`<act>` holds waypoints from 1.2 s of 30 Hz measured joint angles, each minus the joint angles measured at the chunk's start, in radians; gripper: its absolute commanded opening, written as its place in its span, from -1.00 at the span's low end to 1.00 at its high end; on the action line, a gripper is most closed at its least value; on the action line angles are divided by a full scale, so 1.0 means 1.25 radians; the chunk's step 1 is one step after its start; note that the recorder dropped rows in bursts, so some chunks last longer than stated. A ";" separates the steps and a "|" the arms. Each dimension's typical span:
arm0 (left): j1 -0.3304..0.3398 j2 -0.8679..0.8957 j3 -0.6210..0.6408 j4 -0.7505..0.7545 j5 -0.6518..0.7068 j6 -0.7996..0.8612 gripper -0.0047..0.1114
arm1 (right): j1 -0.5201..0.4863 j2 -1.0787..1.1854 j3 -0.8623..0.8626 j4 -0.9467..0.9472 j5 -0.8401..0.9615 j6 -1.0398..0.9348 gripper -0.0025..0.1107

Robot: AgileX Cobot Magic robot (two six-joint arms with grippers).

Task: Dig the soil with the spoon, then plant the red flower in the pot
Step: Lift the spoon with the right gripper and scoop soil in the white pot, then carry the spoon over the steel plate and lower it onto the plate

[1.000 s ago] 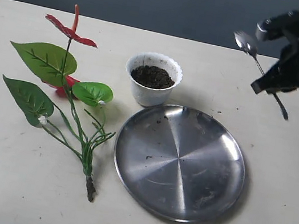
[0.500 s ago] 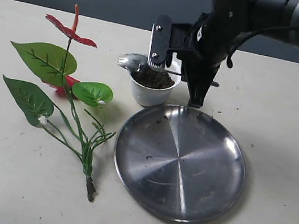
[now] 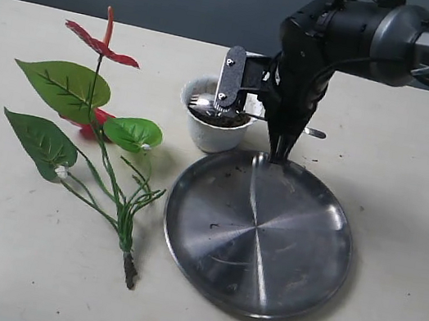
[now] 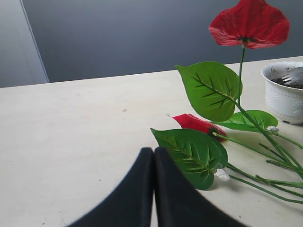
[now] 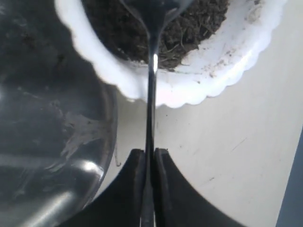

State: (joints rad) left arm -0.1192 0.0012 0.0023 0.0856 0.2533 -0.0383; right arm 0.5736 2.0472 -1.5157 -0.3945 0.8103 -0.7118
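My right gripper (image 3: 239, 108) (image 5: 149, 152) is shut on the thin handle of the silver spoon (image 5: 151, 94). The spoon's bowl (image 3: 202, 103) lies in the dark soil (image 5: 196, 23) inside the small white scalloped pot (image 3: 212, 135) (image 5: 189, 94). In the exterior view the arm hides part of the soil. The red flower (image 3: 102, 45) lies flat on the table left of the pot, green leaves (image 3: 66, 84) spread and stub base toward the front. My left gripper (image 4: 153, 150) is shut on nothing, well above the table with the leaves ahead; a red bloom (image 4: 248, 23) rises beyond it.
A large round steel plate (image 3: 282, 247) with a few soil crumbs lies just in front and right of the pot, its rim (image 5: 106, 123) close under my right gripper. The pale table (image 3: 14, 258) runs back to a dark wall.
My right gripper swung the spoon from high at the far right over to the pot. It then lowered the spoon's bowl from the pot's left rim into the soil.
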 measured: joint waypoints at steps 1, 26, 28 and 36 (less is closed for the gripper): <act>0.000 0.000 0.000 0.000 0.000 0.000 -0.91 | 0.000 0.006 0.000 -0.015 0.000 0.016 -0.97; 0.000 0.000 0.000 0.000 0.000 0.000 -0.91 | 0.000 -0.024 -0.003 -0.101 0.016 0.202 -0.97; 0.000 0.000 0.000 0.000 0.000 0.000 -0.91 | 0.000 -0.028 -0.004 -0.077 -0.011 0.199 -0.97; 0.000 0.000 0.000 0.000 0.000 0.000 -0.91 | 0.000 0.009 -0.004 -0.039 -0.008 0.152 -0.97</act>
State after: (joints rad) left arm -0.1192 0.0012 0.0023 0.0856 0.2533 -0.0383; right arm 0.5736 2.0579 -1.5205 -0.4432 0.7999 -0.5221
